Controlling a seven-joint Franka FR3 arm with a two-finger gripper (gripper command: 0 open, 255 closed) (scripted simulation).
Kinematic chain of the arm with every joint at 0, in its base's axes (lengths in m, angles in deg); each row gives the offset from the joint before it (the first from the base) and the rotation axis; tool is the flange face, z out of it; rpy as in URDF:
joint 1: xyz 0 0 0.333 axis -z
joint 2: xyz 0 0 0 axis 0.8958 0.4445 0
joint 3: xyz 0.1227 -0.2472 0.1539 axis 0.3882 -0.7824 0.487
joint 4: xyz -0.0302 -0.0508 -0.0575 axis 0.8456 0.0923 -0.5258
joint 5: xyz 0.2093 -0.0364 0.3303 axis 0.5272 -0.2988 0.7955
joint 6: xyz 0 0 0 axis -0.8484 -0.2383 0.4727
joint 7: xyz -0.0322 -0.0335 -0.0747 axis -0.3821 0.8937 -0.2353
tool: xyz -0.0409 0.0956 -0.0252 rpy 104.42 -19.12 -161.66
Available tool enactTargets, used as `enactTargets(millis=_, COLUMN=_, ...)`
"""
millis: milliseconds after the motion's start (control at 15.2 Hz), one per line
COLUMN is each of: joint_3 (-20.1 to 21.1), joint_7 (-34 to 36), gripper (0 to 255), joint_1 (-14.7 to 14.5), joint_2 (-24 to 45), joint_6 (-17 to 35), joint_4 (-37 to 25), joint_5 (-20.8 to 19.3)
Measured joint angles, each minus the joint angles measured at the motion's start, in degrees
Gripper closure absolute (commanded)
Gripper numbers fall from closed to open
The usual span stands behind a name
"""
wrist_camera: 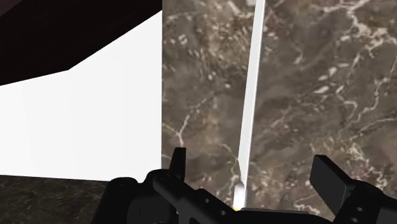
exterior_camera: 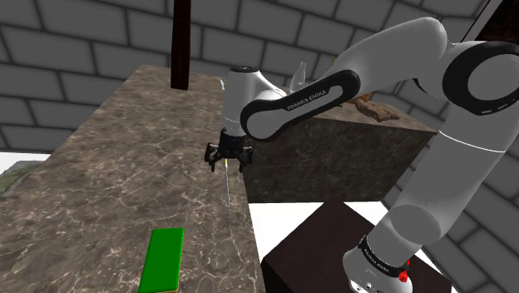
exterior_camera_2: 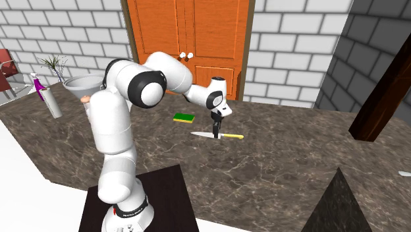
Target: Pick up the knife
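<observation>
The knife (exterior_camera_2: 201, 134) lies flat on the brown marble counter (exterior_camera_2: 283, 158), with a pale blade and a yellow handle (exterior_camera_2: 234, 136). In the shoulder view its thin blade (exterior_camera: 228, 193) runs along the counter close to the counter's right edge. My gripper (exterior_camera_2: 216, 132) hangs just over the place where blade meets handle. It is open: in the wrist view the blade (wrist_camera: 249, 108) passes between the two fingers (wrist_camera: 177, 164), which stand well apart and do not touch it. From the shoulder view the gripper (exterior_camera: 229, 160) points straight down at the knife.
A green sponge (exterior_camera: 164, 258) lies on the counter nearer the shoulder camera, also seen behind the gripper as a green and yellow sponge (exterior_camera_2: 184, 118). A dark wooden post (exterior_camera: 180, 42) rises from the counter's far end. A spray bottle (exterior_camera_2: 47, 95) and bowl (exterior_camera_2: 82, 84) stand behind the arm.
</observation>
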Motion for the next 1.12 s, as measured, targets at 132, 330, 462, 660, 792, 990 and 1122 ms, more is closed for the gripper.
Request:
enactTargets(millis=132, joint_3=-0.18, joint_7=0.6, gripper=0, joint_1=-0.13, joint_2=0.91, joint_6=1.4, joint_4=0.68, joint_5=-0.77)
enactTargets(millis=330, joint_3=-0.43, joint_7=1.55, gripper=255, joint_1=-0.44, joint_2=2.35, joint_6=2.96, joint_4=1.07, joint_5=-1.97)
enactTargets(millis=462, joint_3=-0.51, joint_7=1.6, gripper=255, joint_1=-0.44, joint_2=2.56, joint_6=3.18, joint_4=1.11, joint_5=-2.14)
enactTargets(millis=660, joint_3=-0.54, joint_7=1.59, gripper=255, joint_1=-0.42, joint_2=2.61, joint_6=3.26, joint_4=1.13, joint_5=-2.19)
enactTargets(millis=792, joint_3=-0.54, joint_7=1.59, gripper=255, joint_1=-0.42, joint_2=2.62, joint_6=3.27, joint_4=1.13, joint_5=-2.2)
enactTargets(millis=990, joint_3=-0.51, joint_7=1.63, gripper=255, joint_1=-0.45, joint_2=2.59, joint_6=3.25, joint_4=1.14, joint_5=-2.18)
enactTargets(millis=1122, joint_3=-0.3, joint_7=1.37, gripper=255, joint_1=-0.41, joint_2=1.94, joint_6=2.38, joint_4=0.8, joint_5=-1.62)
